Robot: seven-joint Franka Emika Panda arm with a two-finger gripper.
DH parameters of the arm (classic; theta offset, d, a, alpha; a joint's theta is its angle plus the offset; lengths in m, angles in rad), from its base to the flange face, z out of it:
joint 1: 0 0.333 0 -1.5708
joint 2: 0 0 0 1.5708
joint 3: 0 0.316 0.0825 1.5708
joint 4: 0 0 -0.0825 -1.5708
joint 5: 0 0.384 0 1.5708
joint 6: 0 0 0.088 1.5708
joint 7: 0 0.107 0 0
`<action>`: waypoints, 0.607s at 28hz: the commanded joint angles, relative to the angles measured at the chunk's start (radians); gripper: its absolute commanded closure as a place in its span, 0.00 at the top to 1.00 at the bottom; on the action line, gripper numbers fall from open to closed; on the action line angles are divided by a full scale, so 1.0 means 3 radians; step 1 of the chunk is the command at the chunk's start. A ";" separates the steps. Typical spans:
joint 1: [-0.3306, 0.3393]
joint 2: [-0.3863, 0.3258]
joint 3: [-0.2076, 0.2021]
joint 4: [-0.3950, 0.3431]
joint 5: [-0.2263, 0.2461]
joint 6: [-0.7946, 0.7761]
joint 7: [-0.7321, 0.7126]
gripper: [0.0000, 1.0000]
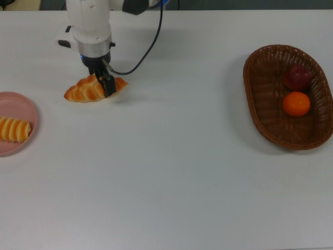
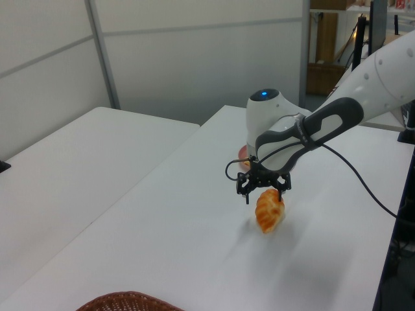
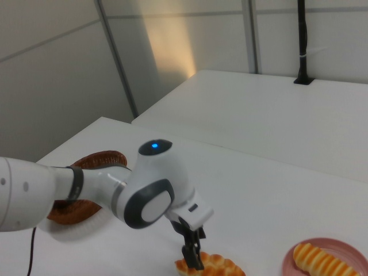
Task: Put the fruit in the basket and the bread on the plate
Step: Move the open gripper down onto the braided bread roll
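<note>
The braided bread (image 1: 80,92) lies on the white table, right of the pink plate (image 1: 21,107) in the top view. My gripper (image 1: 102,82) is down over the loaf's right half, open, with a finger on each side; the left view shows the fingers straddling the braided bread (image 2: 269,214). The striped bread (image 1: 13,129) lies on the plate. The wicker basket (image 1: 260,104) at the top view's right holds the dark red apple (image 1: 297,78) and the orange mandarin (image 1: 296,103). In the right view my gripper (image 3: 194,259) stands at the braided bread (image 3: 221,265), near the plate (image 3: 293,265).
The arm's black cable (image 1: 148,47) hangs over the table behind the gripper. A second white table (image 2: 71,162) stands beside this one across a narrow gap. The picture's left edge cuts off part of the plate in the top view.
</note>
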 commanded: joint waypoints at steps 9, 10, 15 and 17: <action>-0.0117 0.0351 0.0014 -0.0021 -0.0016 0.0326 -0.0164 1.00; -0.0117 0.0362 0.0009 -0.0021 -0.0016 0.0331 -0.0190 1.00; -0.0168 0.0367 0.0009 -0.0021 -0.0021 0.0331 -0.0440 0.62; -0.0224 0.0342 0.0014 -0.0011 -0.0006 0.0326 -0.0517 0.24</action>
